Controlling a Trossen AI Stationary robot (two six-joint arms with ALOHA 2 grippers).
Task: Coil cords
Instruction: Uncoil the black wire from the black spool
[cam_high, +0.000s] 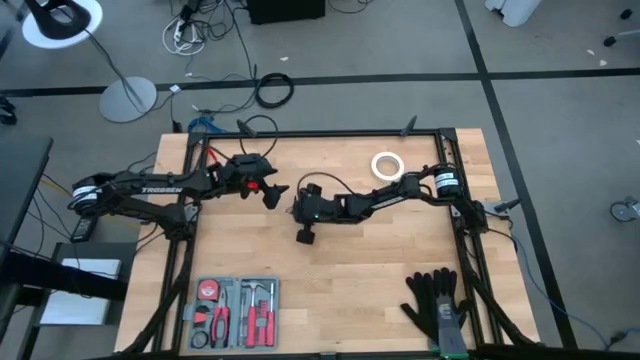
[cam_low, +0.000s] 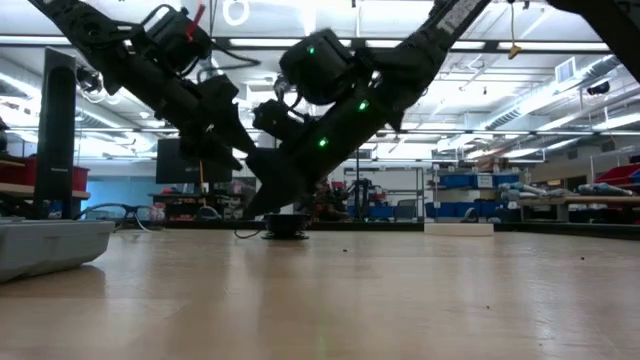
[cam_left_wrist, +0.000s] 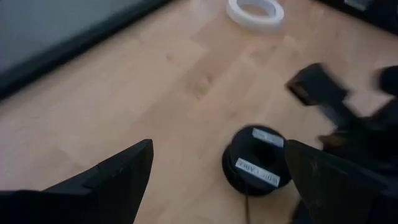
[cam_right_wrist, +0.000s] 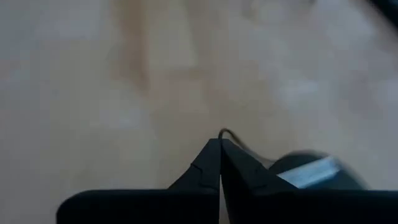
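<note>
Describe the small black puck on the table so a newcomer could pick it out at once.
Start at the wooden table and go to its middle, where both arms meet. The puck lies flat on the wood under the right gripper. It is round and black with white labels on top, unlike the white tape ring farther back.

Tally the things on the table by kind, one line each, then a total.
Black puck with thin cord: 1
White tape ring: 1
Tool tray: 1
Black gloves, a pile: 1
Total: 4
</note>
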